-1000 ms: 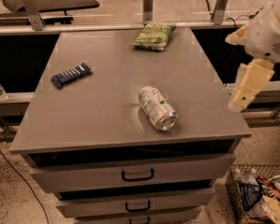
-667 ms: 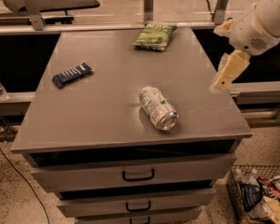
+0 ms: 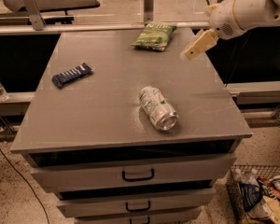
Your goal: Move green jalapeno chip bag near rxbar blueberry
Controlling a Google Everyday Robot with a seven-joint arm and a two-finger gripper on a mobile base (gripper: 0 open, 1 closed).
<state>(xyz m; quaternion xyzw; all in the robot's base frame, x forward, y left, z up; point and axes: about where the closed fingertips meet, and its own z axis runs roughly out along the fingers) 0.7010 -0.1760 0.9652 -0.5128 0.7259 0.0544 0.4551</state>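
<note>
Leftward we are swinging our tan end effector (image 3: 190, 52), fully open, beside the light crinkly green chip bag (image 3: 154, 35), likely pinchable edgewise.

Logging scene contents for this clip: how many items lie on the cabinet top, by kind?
Snack bags: 1, the green jalapeno chip bag
Wrapped bars: 1, the rxbar blueberry
Cans: 1, the soda can, on its side
Total: 3
The gripper hovers right of the chip bag, apart from it.
</note>
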